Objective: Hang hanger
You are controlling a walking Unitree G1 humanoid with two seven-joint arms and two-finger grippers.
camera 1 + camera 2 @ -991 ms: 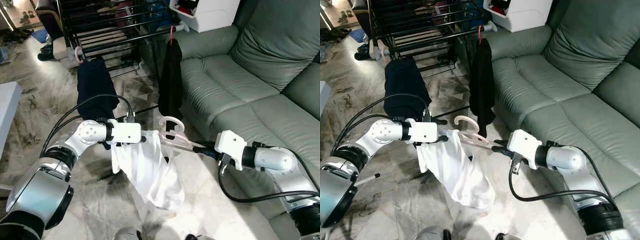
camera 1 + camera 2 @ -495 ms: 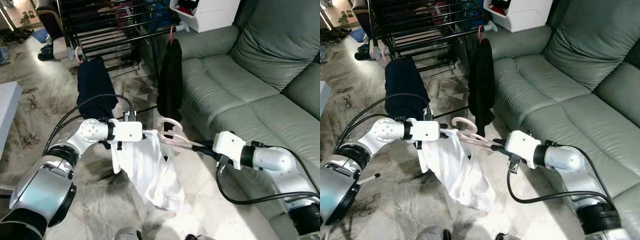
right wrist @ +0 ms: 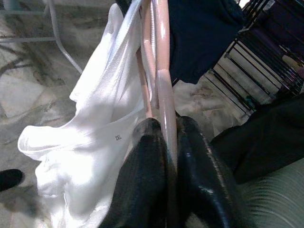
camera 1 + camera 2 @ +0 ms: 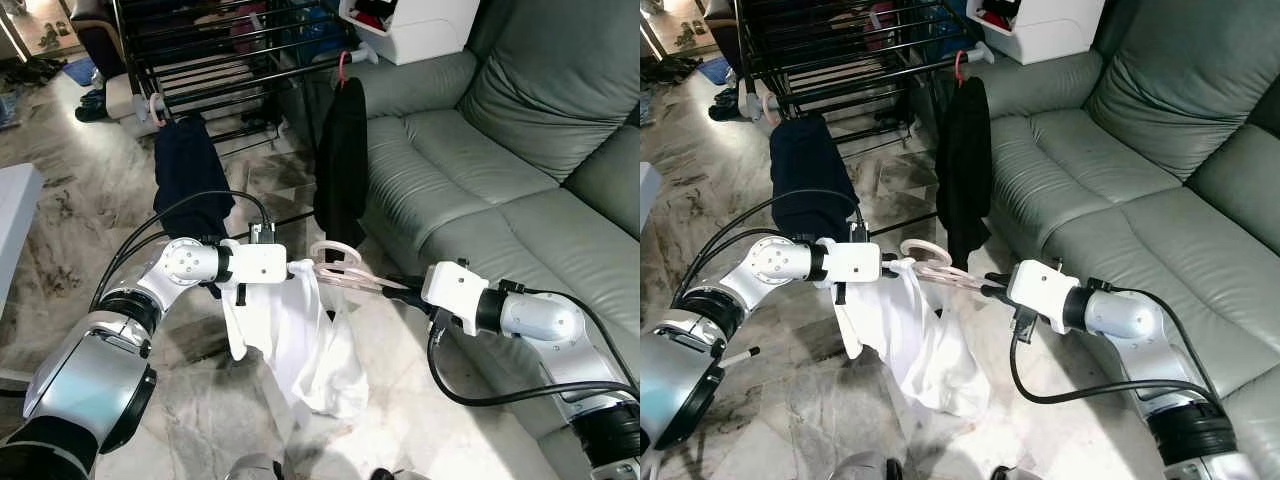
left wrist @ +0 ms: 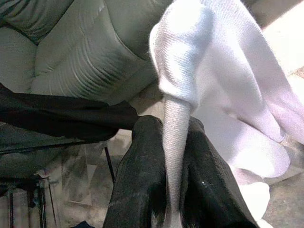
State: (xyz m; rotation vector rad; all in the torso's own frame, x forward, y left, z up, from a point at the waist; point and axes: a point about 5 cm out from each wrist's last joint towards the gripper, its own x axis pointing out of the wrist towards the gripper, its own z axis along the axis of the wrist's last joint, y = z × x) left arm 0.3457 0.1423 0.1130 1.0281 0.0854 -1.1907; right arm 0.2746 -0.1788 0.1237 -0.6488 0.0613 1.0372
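Note:
A pale pink hanger (image 4: 338, 268) is held level between my two arms above the floor, its hook (image 4: 922, 250) lying nearly flat. A white garment (image 4: 300, 340) droops from it. My left gripper (image 4: 296, 269) is shut on the garment's white fabric (image 5: 175, 118) at the hanger's left end. My right gripper (image 4: 392, 285) is shut on the hanger's right end, the pink bar (image 3: 162, 71) clamped between its black fingers (image 3: 145, 180). The black drying rack (image 4: 225, 55) stands ahead, with a navy garment (image 4: 190, 180) and a black garment (image 4: 342, 155) hanging from it.
A grey-green leather sofa (image 4: 500, 150) runs along the right, close to my right arm. A white box (image 4: 415, 25) sits by the sofa's arm. The floor is marbled tile (image 4: 70, 210). A white table edge (image 4: 15, 215) shows at far left.
Both grippers have held the hanger in about the same place, and its hook has tipped over from upright to nearly flat. The white garment swings a little beneath.

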